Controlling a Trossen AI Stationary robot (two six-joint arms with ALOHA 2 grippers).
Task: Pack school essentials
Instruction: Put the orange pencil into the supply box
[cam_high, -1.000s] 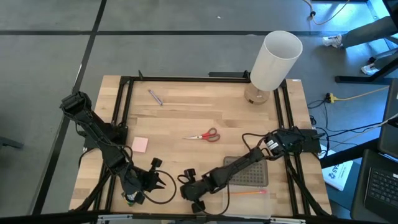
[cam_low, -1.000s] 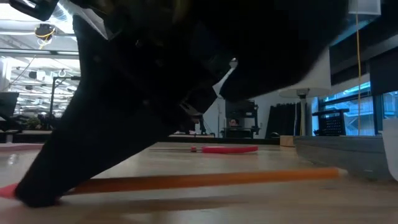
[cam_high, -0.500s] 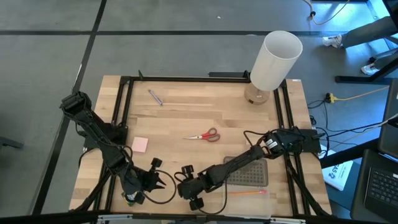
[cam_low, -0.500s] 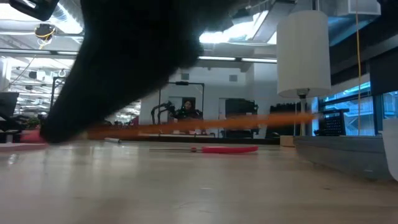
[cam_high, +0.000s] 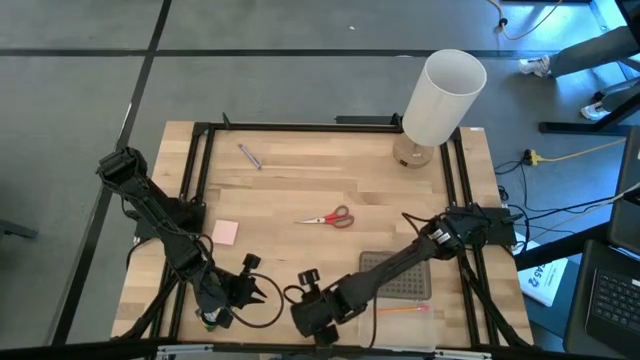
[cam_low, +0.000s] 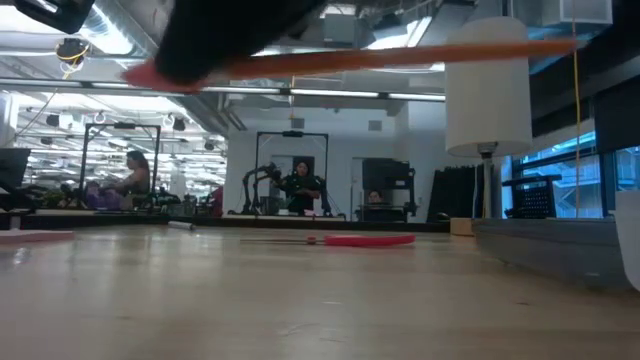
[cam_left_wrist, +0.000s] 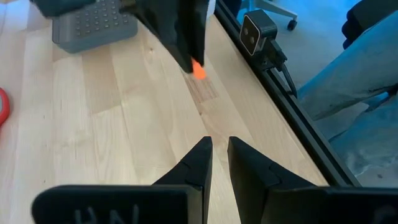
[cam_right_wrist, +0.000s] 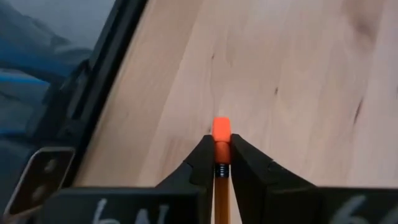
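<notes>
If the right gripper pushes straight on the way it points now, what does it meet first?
Probably bare table: past the right gripper, its jaws shut on the orange pencil, only wood shows, with the black frame rail off to the side. Depth is unclear.

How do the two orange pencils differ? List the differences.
The first pencil is clamped at its eraser end in the right gripper; the second pencil is gripped by nothing. The first pencil hangs in the air above the table; the second pencil lies flat beside the grey dotted lid. Both are thin and orange.
</notes>
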